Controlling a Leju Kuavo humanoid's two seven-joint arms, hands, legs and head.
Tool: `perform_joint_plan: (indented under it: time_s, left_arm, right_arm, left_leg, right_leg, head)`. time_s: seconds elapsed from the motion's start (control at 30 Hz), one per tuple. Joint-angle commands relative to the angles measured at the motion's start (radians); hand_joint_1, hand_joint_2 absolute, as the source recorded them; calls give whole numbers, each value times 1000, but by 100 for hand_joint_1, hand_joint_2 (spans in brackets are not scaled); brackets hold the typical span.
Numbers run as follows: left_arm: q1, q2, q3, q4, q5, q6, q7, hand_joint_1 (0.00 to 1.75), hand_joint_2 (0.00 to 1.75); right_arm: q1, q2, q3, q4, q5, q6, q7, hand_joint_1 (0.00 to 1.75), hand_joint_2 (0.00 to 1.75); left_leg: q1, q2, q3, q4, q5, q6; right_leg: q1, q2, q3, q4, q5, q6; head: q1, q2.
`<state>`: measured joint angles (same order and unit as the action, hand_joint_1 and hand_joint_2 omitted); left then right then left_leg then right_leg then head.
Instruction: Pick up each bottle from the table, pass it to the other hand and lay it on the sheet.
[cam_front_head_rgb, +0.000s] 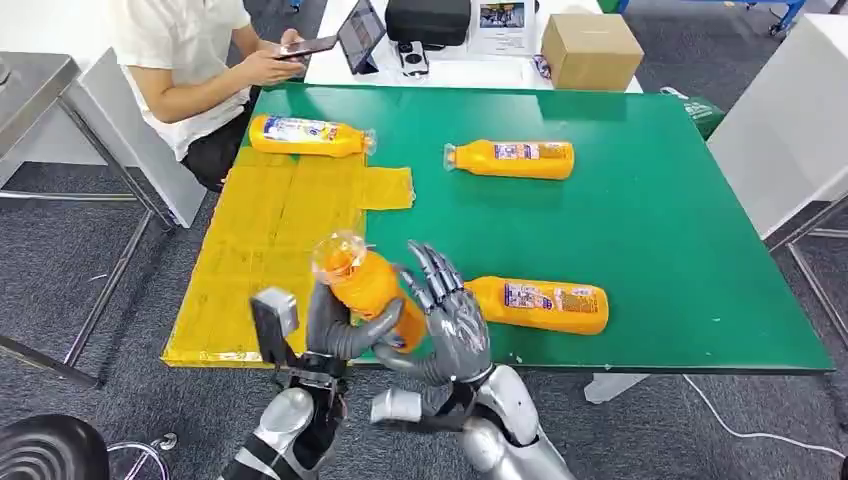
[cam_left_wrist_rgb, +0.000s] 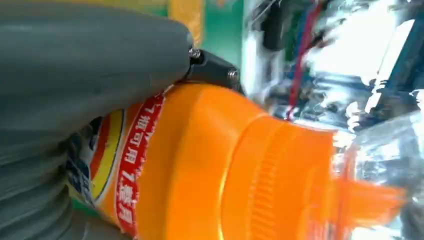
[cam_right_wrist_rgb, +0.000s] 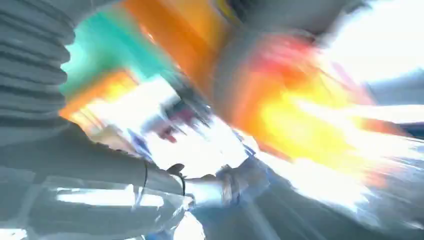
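One bottle in play: the held bottle (cam_front_head_rgb: 368, 290) is up off the table, over its near edge where the yellow sheet (cam_front_head_rgb: 262, 250) meets bare green, cap end tilted up and away from me.
Left hand (cam_front_head_rgb: 335, 325): wrapped around the bottle's upper body; the left wrist view shows the thumb (cam_left_wrist_rgb: 95, 60) pressed on the label.
Right hand (cam_front_head_rgb: 450, 320): fingers spread wide, palm against the bottle's side, gripping nothing that I can see (its wrist view is pure blur).
Risk: I judge the grip sits high on a smooth body, so it could slip or tip off the near edge.
Other bottles: one (cam_front_head_rgb: 308, 135) on the sheet's far end, two (cam_front_head_rgb: 512, 158) (cam_front_head_rgb: 540, 304) lying on the green table (cam_front_head_rgb: 680, 230).
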<state>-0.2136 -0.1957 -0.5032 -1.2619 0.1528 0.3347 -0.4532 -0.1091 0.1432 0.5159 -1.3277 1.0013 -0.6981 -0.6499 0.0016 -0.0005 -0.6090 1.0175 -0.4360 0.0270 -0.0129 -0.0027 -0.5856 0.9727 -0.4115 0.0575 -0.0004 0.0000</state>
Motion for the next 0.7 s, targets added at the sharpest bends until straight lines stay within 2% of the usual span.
perform_joint_plan:
  time_s: [0.03, 0.1, 0.2, 0.3, 0.33, 0.53, 0.7]
  left_arm:
    - [-38, 75, 71, 90, -235, 20, 105, 175, 175]
    - [-52, 76, 115, 130, -234, 35, 104, 175, 175]
    - [-77, 91, 147, 171, -309, 97, 90, 175, 175]
    - [-125, 135, 116, 237, -598, 206, 187, 175, 175]
    - [-140, 134, 130, 261, -637, 196, 210, 175, 175]
    - [-211, 133, 130, 386, -756, 102, 279, 175, 175]
    - [-211, 133, 130, 386, -756, 102, 279, 175, 175]
  right_arm:
    - [101, 190, -562, -603, -66, 0, -48, 0, 0]
    - [79, 198, -675, -648, -124, 0, -48, 0, 0]
    - [73, 187, -709, -648, -167, 0, -48, 0, 0]
    - [87, 183, -654, -638, -189, 0, -48, 0, 0]
    - [95, 183, -623, -631, -197, 0, -48, 0, 0]
    - [110, 176, -572, -584, -202, 0, -48, 0, 0]
    - [110, 176, -572, -584, -202, 0, -48, 0, 0]
  left_leg:
    - [0, -5, -3, 2, 0, -2]
    - [-1, -7, -3, 1, 2, -1]
    - [0, -5, 0, 0, 2, -1]
    - [0, -5, 2, -1, 1, -2]
    - [-1, -4, 2, -1, 2, -2]
    - [0, 0, 5, -2, 2, -2]
    - [0, 2, 7, -3, 3, -2]
  right_leg:
    - [0, -5, -2, 4, -3, -2]
    - [-1, -7, -3, 3, -2, -1]
    - [0, -6, 1, 0, -1, -2]
    - [-1, -6, 3, 1, -2, -4]
    - [-1, -5, 3, 1, -2, -4]
    - [0, -1, 3, 0, 0, -4]
    - [0, 0, 5, 1, 1, -3]
  head:
    - [0, 0]
    - [0, 0]
    - [1, 0]
    - [1, 0]
    - [1, 0]
    - [0, 0]
    - [1, 0]
